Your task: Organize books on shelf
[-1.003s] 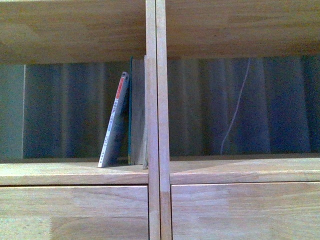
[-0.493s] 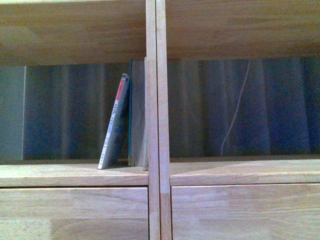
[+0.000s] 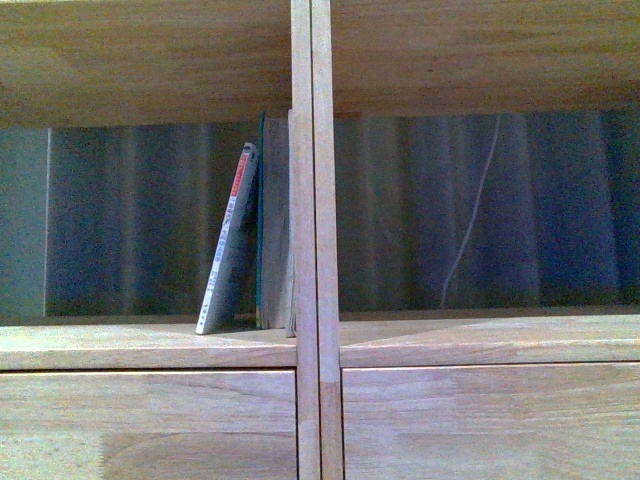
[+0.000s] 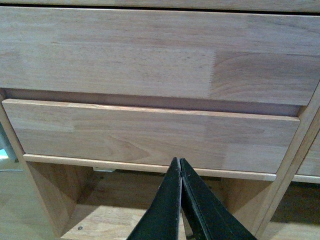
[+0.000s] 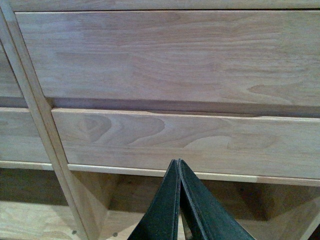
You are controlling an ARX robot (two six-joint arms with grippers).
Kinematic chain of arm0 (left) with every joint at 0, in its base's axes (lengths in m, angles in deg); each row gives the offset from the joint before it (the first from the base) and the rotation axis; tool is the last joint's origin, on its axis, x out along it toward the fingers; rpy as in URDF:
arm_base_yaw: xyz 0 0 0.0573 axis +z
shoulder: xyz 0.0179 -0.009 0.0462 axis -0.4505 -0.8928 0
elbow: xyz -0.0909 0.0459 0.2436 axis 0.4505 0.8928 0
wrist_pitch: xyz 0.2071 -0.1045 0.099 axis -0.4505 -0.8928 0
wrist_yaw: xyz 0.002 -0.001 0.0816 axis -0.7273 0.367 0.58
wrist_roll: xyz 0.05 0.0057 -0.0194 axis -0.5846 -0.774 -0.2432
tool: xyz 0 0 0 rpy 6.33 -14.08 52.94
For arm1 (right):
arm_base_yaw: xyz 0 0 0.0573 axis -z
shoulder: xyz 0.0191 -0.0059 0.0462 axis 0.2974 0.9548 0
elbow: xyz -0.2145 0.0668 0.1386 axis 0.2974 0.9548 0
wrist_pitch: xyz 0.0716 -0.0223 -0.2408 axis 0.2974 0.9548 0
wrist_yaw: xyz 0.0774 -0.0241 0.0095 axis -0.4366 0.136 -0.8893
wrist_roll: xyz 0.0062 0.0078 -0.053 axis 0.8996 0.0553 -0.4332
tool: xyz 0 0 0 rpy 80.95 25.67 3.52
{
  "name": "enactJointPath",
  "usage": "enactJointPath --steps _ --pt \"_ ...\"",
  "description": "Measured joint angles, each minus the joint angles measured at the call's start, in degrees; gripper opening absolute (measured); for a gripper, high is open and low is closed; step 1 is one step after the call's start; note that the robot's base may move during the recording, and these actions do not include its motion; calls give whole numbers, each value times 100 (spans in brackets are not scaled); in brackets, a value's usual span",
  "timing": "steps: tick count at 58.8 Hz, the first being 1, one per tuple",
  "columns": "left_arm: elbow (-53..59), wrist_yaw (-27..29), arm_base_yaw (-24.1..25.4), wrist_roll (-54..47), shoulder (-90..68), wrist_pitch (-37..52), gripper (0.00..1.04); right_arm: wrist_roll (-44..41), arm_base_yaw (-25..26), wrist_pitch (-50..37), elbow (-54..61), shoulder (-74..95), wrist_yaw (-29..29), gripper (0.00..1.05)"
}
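In the front view, two books were seen in the compartment of the shelf (image 3: 150, 345) to the left of the central divider (image 3: 311, 240), at the right end of its board. The teal book (image 3: 262, 220) stood upright, pressed against the divider. The white book (image 3: 229, 240) was tilted: its top rested on the teal book, and its foot was set apart from it, near the front edge of the board. The compartment to the right of the divider held no book. Neither arm was visible in this view.

In the left wrist view, the left hand (image 4: 180, 162) was clenched, its fingers meeting at the tips with nothing between them. It was pointed at the drawer fronts (image 4: 150, 135), below the level of the books. The right hand (image 5: 177, 164) was in the same condition, clenched and without load, also before the drawers.

The task was judged to be almost done, as both books were already placed on the shelf. The risk lay in the leaning book. Its foot could slide forward on the smooth board, and then the book would fall flat or drop over the front edge. A knock on the shelf by a hand that is being raised could cause this. If the book were to be straightened, a push given too high could also upset the teal book.
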Motion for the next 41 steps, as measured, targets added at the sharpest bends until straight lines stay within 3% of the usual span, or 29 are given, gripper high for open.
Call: enactJointPath --steps 12,17,41 --pt "0 0 -2 -4 289 -295 3 -7 0 81 157 -330 0 3" --pt "0 -2 0 -7 1075 -1220 3 -7 0 990 157 -1104 9 3" --pt "0 0 -2 -7 1259 -1298 3 -11 0 1049 157 -1287 4 3"
